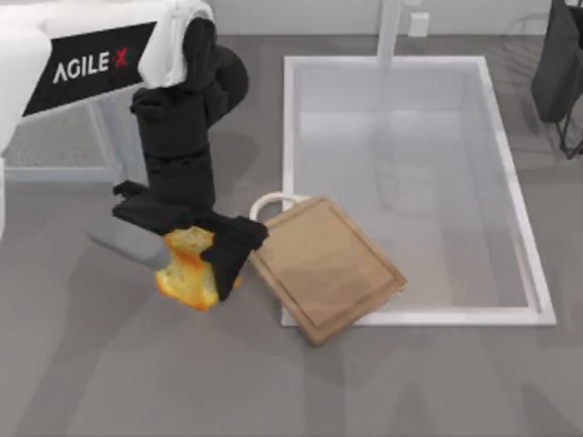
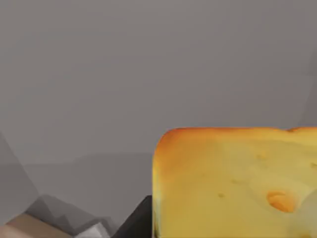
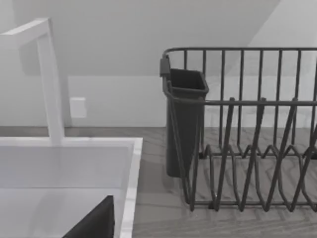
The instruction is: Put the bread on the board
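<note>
Top view: left gripper (image 1: 202,253) clamped bread (image 1: 189,267), held just left of board (image 1: 325,267), which overlapped sink (image 1: 537,300) rim. L wrist: bread (image 2: 233,183) close up. R wrist: dish rack (image 3: 247,134), faucet (image 3: 49,79); right gripper state cannot tell.

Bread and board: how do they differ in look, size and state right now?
The bread is a small, rough golden-yellow chunk; the board is a far larger, flat light-brown rectangle. The bread sits between the left gripper's fingers left of the board; the board lies free across the sink's corner.
</note>
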Controlling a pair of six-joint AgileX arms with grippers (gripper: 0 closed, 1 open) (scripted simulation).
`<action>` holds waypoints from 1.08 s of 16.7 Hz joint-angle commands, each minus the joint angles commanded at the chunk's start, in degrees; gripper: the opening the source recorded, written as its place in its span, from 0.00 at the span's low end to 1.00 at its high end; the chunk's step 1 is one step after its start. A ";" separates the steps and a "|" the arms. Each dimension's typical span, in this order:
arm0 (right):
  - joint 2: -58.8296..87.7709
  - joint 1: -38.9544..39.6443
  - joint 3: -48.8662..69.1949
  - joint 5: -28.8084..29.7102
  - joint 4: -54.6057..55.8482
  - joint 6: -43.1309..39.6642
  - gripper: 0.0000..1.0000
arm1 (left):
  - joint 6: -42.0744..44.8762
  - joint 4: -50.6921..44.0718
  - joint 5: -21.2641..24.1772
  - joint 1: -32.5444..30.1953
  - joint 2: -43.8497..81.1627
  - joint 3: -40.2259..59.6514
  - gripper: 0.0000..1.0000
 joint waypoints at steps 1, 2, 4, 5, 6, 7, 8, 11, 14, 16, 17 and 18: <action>0.00 0.00 0.00 0.00 0.00 0.00 1.00 | 5.64 0.19 -0.29 -1.64 1.59 1.96 0.00; 0.00 0.00 0.00 0.00 0.00 0.00 1.00 | 11.00 0.54 -0.72 -3.20 3.00 3.99 0.00; 0.00 0.00 0.00 0.00 0.00 0.00 1.00 | 20.66 1.71 -1.98 -6.00 5.17 8.20 0.00; 0.00 0.00 0.00 0.00 0.00 0.00 1.00 | 24.88 2.47 -2.78 -7.20 5.92 10.27 0.00; 0.00 0.00 0.00 0.00 0.00 0.00 1.00 | 28.73 3.31 -3.62 -8.29 6.51 12.29 0.00; 0.00 0.00 0.00 0.00 0.00 0.00 1.00 | 32.17 4.19 -4.50 -9.25 6.93 14.20 0.00; 0.00 0.00 0.00 0.00 0.00 0.00 1.00 | 35.04 5.07 -5.36 -10.04 7.18 15.91 0.00; 0.00 0.00 0.00 0.00 0.00 0.00 1.00 | 40.56 7.17 -7.36 -11.50 7.36 19.52 0.00; 0.00 0.00 0.00 0.00 0.00 0.00 1.00 | 41.38 7.55 -7.72 -11.71 7.34 20.10 0.00; 0.00 0.00 0.00 0.00 0.00 0.00 1.00 | 41.38 7.55 -7.72 -11.71 7.34 20.10 0.00; 0.00 0.00 0.00 0.00 0.00 0.00 1.00 | 41.41 7.45 -7.60 -11.41 7.19 19.98 0.00; 0.00 0.00 0.00 0.00 0.00 0.00 1.00 | 41.39 7.51 -7.60 -11.41 7.19 19.95 0.00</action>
